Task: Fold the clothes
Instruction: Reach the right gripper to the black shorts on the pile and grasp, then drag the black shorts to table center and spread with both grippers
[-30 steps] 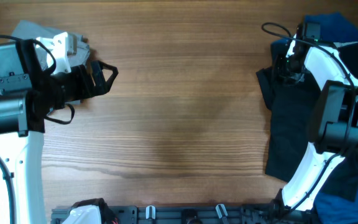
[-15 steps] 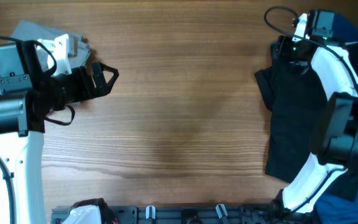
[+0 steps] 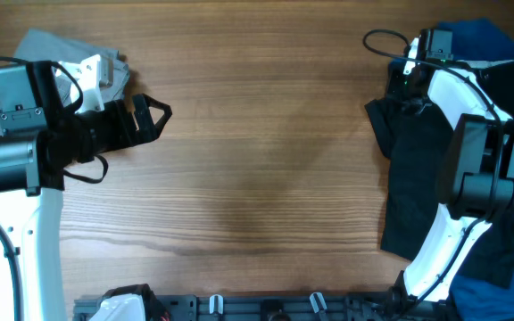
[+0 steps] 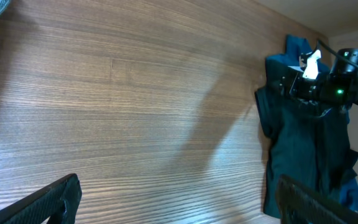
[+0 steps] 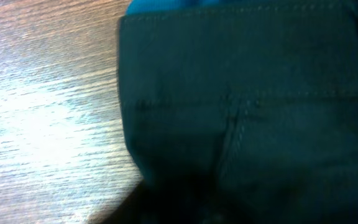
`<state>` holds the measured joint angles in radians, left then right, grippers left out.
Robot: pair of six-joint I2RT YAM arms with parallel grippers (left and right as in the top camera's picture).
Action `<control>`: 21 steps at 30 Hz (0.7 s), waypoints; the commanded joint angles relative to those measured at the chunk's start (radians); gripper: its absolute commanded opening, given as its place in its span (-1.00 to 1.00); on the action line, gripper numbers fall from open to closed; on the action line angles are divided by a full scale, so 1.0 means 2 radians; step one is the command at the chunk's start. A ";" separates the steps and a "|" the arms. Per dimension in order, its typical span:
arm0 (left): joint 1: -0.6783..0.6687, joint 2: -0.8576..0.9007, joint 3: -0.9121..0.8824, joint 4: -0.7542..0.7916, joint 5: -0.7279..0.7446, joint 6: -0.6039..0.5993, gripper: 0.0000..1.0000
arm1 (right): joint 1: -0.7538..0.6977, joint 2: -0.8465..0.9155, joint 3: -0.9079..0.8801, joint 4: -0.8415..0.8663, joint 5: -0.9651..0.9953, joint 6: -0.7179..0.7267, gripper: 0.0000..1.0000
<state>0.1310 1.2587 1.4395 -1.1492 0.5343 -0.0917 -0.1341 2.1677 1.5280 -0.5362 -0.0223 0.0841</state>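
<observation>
Wood table (image 3: 266,178) fills the frame; my right gripper (image 3: 406,85) sits on the shorts (image 3: 418,178), upper right, likely to drag them, though I cannot tell its grip; left gripper (image 3: 154,114) hangs wide, upper left.

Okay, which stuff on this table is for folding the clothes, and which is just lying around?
For the job: black shorts.
Lying about: grey cloth; blue cloth.
</observation>
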 commanded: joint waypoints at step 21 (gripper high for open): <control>0.065 -0.127 0.101 0.035 -0.062 -0.023 0.93 | 0.464 -0.216 0.026 -0.130 -0.254 -0.081 -0.27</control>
<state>0.2356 1.0290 1.6321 -1.0889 0.4416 -0.1261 0.5747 1.6825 1.5681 -0.7712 -0.4683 0.0120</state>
